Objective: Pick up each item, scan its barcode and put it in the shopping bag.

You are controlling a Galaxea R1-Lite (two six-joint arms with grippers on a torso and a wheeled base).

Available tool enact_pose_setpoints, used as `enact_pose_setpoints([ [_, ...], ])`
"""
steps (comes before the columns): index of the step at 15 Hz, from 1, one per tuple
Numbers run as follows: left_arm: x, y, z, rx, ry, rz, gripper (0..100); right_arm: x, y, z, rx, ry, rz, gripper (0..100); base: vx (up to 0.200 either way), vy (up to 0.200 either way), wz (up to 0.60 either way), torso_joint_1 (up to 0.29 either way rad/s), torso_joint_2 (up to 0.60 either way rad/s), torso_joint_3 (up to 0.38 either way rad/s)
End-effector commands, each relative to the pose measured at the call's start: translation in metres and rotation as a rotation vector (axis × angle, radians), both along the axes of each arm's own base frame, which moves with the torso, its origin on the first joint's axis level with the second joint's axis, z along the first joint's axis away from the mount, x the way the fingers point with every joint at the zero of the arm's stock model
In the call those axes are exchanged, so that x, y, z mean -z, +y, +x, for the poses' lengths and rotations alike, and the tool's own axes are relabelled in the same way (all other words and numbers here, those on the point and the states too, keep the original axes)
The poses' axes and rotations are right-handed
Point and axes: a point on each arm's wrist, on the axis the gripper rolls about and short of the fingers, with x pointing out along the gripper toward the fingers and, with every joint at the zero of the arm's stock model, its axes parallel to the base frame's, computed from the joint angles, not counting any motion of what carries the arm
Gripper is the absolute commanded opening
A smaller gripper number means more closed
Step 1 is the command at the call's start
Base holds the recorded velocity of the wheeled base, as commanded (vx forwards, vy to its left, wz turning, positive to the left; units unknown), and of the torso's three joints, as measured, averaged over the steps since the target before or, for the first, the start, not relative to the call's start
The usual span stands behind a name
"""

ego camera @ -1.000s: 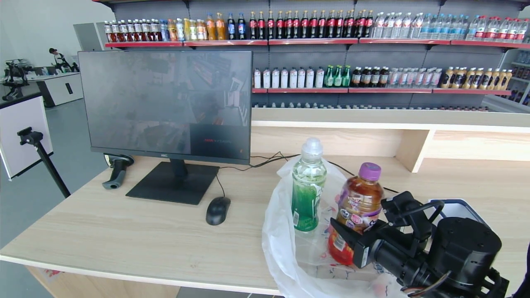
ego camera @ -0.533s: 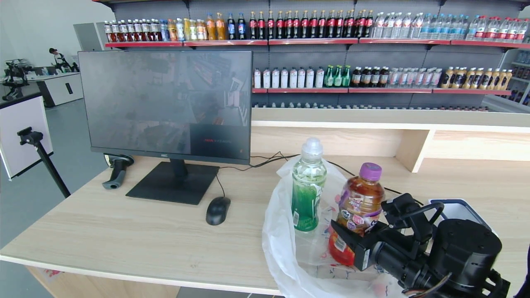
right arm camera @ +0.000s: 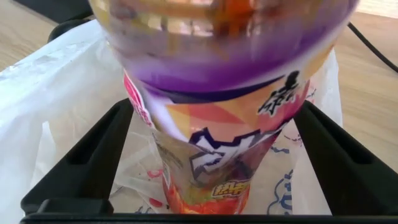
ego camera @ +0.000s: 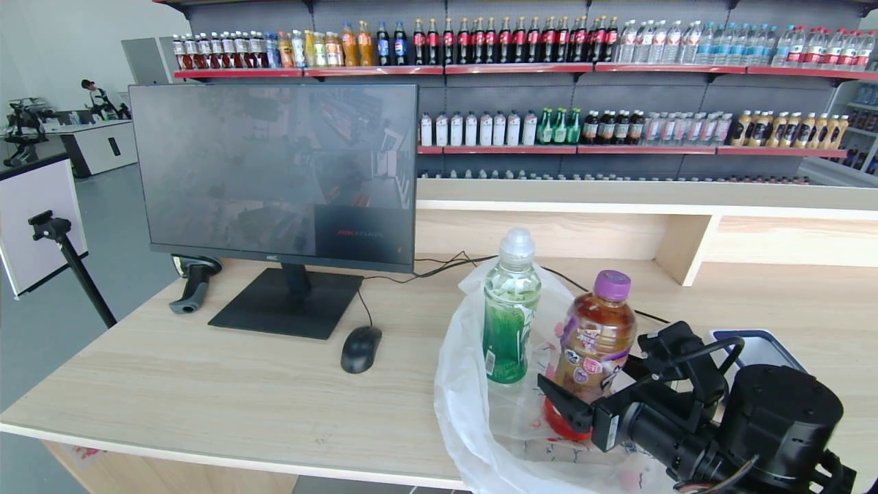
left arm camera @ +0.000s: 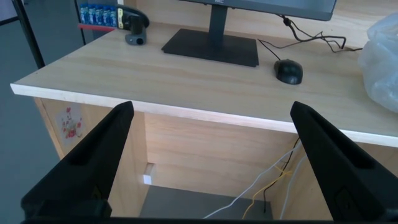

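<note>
Pale wood-grain counter (ego camera: pixel 206 391) in front of us, drink shelves (ego camera: pixel 617 68) behind. A thin, crinkly white plastic bag (ego camera: pixel 459 384) is lying open on it, and two bottles are standing inside: a tall clear green-labelled bottle (ego camera: pixel 509 322) and a rounded orange bottle (ego camera: pixel 595 336) with a purple cap. The right claw (ego camera: pixel 588 398) is straddling the orange bottle low down, black fingers spread wide; we can't tell if they're touching it. The left claw (left arm camera: pixel 211 109) is hanging before the counter's front edge, fingers wide apart, holding nothing.

Purple-capped bottle (ego camera: pixel 595 336) base hidden behind jaws, shopping bag (ego camera: pixel 456 384) cut off below
</note>
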Motion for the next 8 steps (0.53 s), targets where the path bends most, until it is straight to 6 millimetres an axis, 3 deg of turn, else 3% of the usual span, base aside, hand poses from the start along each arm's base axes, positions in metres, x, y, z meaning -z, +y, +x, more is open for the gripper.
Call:
enact_pose_setpoints([
  [1,0.0,0.0,0.0,0.0,0.0,-0.001,100,-0.007,-0.002,-0.003,0.0,-0.026,0.018,100,0.0,0.0,0.0,0.0,0.0,0.0],
  [7,0.0,0.0,0.0,0.0,0.002,-0.001,100,-0.031,-0.019,-0.027,0.002,-0.102,0.067,100,0.0,0.0,0.0,0.0,0.0,0.0],
  [8,0.0,0.0,0.0,0.0,0.002,0.001,100,-0.037,-0.029,-0.042,0.003,-0.123,0.078,100,0.0,0.0,0.0,0.0,0.0,0.0],
])
